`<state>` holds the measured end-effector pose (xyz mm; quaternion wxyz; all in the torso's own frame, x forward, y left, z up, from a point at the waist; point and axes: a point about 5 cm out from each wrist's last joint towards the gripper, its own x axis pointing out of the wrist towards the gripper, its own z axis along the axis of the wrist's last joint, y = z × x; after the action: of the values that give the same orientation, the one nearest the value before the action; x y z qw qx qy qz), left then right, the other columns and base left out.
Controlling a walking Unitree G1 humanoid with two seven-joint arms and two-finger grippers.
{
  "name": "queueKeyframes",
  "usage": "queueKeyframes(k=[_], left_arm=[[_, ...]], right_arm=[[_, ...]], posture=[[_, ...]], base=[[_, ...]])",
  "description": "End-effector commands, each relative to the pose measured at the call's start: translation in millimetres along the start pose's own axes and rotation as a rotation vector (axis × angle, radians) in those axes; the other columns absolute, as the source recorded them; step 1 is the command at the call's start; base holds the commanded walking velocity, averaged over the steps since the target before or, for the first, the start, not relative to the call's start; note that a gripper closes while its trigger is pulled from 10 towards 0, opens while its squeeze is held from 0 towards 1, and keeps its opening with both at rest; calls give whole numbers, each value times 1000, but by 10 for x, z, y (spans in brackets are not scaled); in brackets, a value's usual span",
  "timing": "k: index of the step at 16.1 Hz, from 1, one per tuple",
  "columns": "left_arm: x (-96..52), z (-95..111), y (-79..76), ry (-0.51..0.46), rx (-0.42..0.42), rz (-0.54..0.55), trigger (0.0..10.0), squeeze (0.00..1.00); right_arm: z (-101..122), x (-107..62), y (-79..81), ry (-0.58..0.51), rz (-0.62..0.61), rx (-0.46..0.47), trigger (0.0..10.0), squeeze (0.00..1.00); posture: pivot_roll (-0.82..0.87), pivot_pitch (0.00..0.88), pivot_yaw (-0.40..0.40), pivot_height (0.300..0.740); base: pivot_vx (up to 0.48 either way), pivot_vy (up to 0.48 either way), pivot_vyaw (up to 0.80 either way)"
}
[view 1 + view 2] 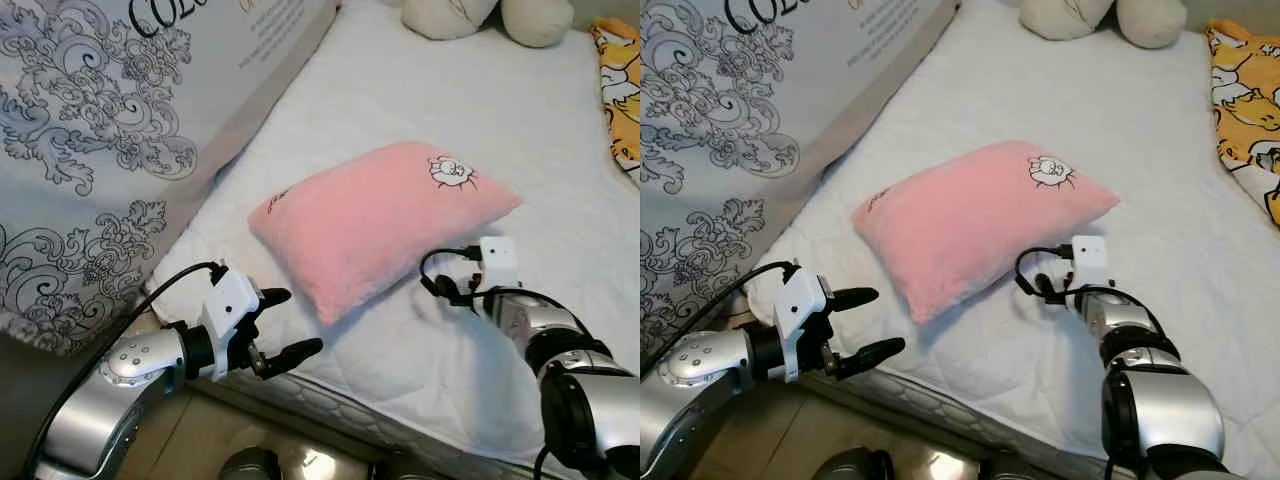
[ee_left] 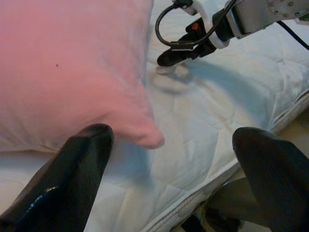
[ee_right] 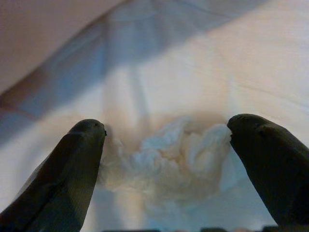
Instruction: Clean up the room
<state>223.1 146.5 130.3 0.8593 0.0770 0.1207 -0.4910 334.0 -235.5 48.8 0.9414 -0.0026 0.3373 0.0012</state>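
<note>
Right tool (image 3: pixel 166 145) spread wide, fingers straddling crumpled tissue (image 3: pixel 169 162) on bed (image 1: pixel 420 120) near front edge. Left tool (image 1: pixel 285 325) wide, empty, beside pink pillow (image 1: pixel 375 220).

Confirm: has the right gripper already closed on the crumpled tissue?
No: the right gripper has its fingers spread on either side of the crumpled tissue, which lies on the mattress.
</note>
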Motion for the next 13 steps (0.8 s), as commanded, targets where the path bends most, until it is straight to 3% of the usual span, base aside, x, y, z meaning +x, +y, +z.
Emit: queueKeyframes(k=[1,7,9,13], left_arm=[[-22,58,-32,-3,17,-8,10000,0],[-9,70,-24,-49,-40,89,10000,0],[13,78,-19,-56,-50,78,10000,0],[68,69,81,-40,-42,63,10000,0]], right_arm=[[96,-30,-96,-17,-23,-42,10000,0],[198,-120,-60,-221,121,-32,10000,0],[16,-104,-86,-176,120,-43,10000,0],[-21,-98,-109,-119,134,-84,10000,0]], posture=[[51,154,9,740],[23,125,6,740],[13,129,19,740],[11,141,32,740]], base=[[0,0,0],[0,0,0],[0,0,0],[0,0,0]])
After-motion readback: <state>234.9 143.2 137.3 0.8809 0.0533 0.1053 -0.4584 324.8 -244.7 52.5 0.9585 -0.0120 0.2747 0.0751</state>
